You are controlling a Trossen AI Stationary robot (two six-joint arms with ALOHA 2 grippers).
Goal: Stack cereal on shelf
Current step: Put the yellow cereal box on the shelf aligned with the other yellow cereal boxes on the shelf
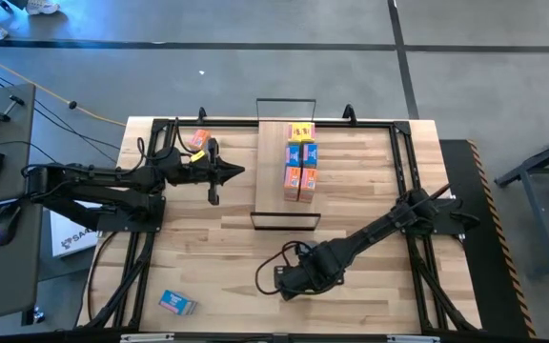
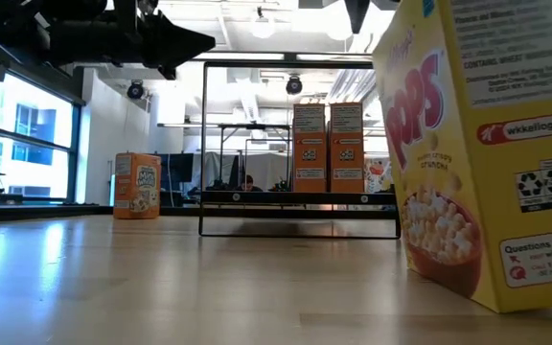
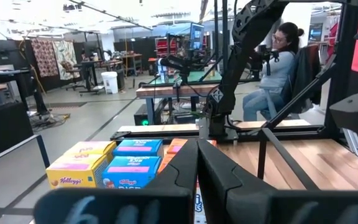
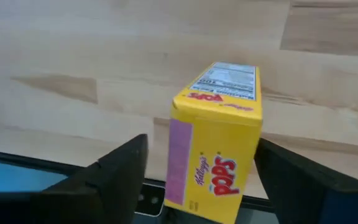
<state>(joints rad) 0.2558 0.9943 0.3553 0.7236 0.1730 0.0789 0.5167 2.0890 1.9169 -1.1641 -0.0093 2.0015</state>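
A blue cereal box lies near the table's front left corner. The left gripper, clenched empty, hovers just left of the shelf, whose board carries stacked cereal boxes. The right gripper, near the front edge, straddles an upright yellow Pops box; contact unclear.

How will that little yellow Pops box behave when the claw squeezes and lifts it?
The yellow Pops box is thin cardboard, so probably light, and its walls may dent under a hard squeeze. It stands upright and tall on the table, so a nudge could tip it. The open right claw straddles its flat sides, which should grip evenly.
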